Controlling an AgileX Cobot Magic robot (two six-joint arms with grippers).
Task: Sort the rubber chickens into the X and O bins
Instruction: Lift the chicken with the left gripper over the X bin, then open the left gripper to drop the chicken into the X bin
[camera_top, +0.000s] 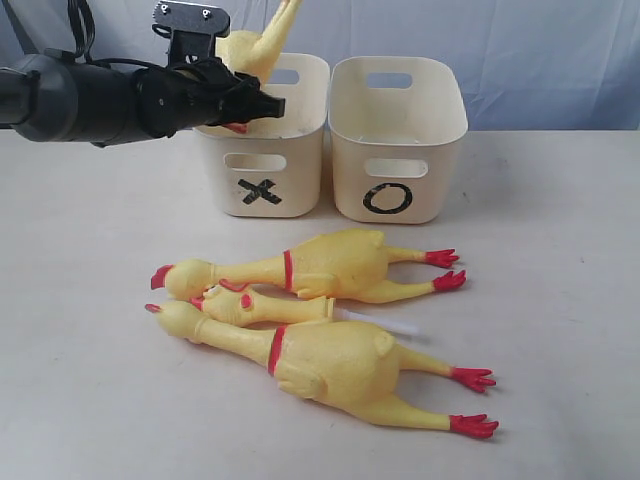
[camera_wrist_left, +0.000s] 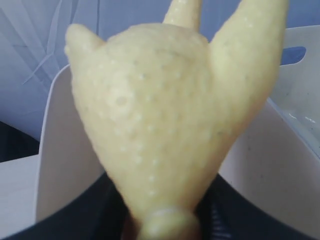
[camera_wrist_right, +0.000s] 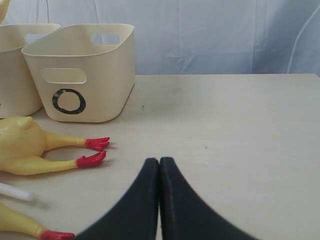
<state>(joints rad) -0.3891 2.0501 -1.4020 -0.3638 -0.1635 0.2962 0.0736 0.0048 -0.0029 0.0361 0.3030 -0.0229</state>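
Observation:
My left gripper (camera_top: 252, 106) is shut on a smaller rubber chicken (camera_top: 258, 45) and holds it over the X bin (camera_top: 262, 190), body and legs pointing up. Up close, that chicken (camera_wrist_left: 155, 115) fills the left wrist view, with the bin's wall (camera_wrist_left: 65, 165) behind it. The O bin (camera_top: 395, 185) stands right of the X bin. Two large chickens (camera_top: 330, 262) (camera_top: 335, 362) and a smaller one (camera_top: 262, 305) between them lie on the table in front. My right gripper (camera_wrist_right: 159, 161) is shut on nothing, well over the table; it sees the O bin (camera_wrist_right: 85, 75) and a large chicken (camera_wrist_right: 20, 145).
A small white strip (camera_top: 385, 322) lies between the two large chickens. Behind the table hangs a pale blue backdrop (camera_top: 540, 50). The right arm does not show in the exterior view.

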